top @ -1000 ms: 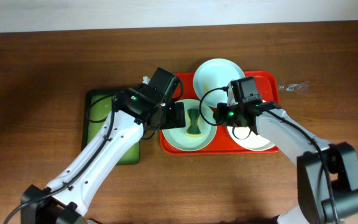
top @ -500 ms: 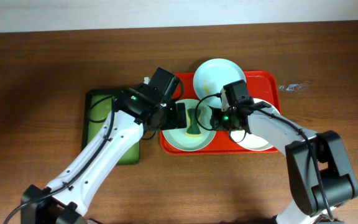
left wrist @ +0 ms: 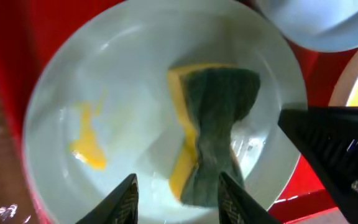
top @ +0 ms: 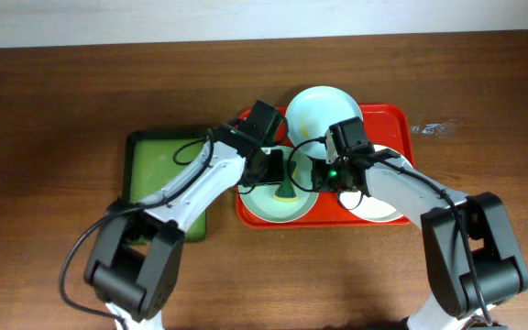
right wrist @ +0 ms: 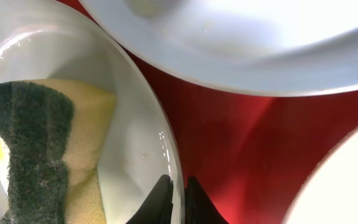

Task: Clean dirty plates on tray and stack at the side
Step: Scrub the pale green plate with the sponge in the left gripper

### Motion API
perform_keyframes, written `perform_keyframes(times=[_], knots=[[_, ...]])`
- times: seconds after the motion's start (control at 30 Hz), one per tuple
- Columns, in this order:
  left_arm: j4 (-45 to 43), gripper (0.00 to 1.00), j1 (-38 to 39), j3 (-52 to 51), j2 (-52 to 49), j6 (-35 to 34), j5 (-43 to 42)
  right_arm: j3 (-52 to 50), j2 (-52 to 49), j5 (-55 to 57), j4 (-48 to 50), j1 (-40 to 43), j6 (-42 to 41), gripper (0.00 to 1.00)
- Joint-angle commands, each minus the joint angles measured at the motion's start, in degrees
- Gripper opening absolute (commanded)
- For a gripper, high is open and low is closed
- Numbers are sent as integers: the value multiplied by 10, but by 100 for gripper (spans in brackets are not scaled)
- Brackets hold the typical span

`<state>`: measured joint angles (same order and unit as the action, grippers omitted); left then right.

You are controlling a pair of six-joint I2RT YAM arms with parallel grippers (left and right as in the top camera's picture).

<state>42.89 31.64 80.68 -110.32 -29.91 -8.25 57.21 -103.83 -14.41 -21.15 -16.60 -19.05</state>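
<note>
Three plates lie on the red tray (top: 397,119). The front-left pale plate (top: 262,203) holds a yellow-and-green sponge (left wrist: 213,124) and a yellow smear (left wrist: 86,146). My left gripper (left wrist: 179,193) hangs over this plate, open, its fingers either side of the sponge's near end with a gap on the left. My right gripper (right wrist: 178,186) is shut on the same plate's right rim (right wrist: 166,143), one finger inside and one outside. A pale blue plate (top: 324,108) sits at the tray's back. A white plate (top: 383,209) lies at the front right, partly under my right arm.
A smaller green tray (top: 159,170) with a dark rim lies left of the red tray, under my left arm. A clear wrapper (top: 434,128) lies on the wooden table to the right. The two grippers work very close together over the one plate.
My left arm swung right over the sponge plate and its jaws narrowed above the sponge. My right gripper closed on that plate's rim.
</note>
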Motion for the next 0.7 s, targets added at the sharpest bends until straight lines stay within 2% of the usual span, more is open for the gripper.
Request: perform_keyframes(times=[0.0,0.07,0.27,0.4,0.5,0.57,0.67], knots=[[-39,38,-2,-3,-35,32,-86,14,-6,-4,0,-2,2,10],[-45,36,-2,-3,-53,32,-88,14,-6,-3,0,-2,2,10],[-61,40,7,-3,-67,32,-87,15,-6,-4,0,-2,2,8],[-60,38,9,-3,-70,32,-84,15,-6,-4,0,-2,2,8],[-60,25,10,-3,-70,32,-73,15,-6,-4,0,-2,2,8],[-49,18,10,-4,-70,32,-19,15,-6,-4,0,-2,2,8],[-43,18,10,-11,-70,32,-1,15,-6,-4,0,-2,2,8]])
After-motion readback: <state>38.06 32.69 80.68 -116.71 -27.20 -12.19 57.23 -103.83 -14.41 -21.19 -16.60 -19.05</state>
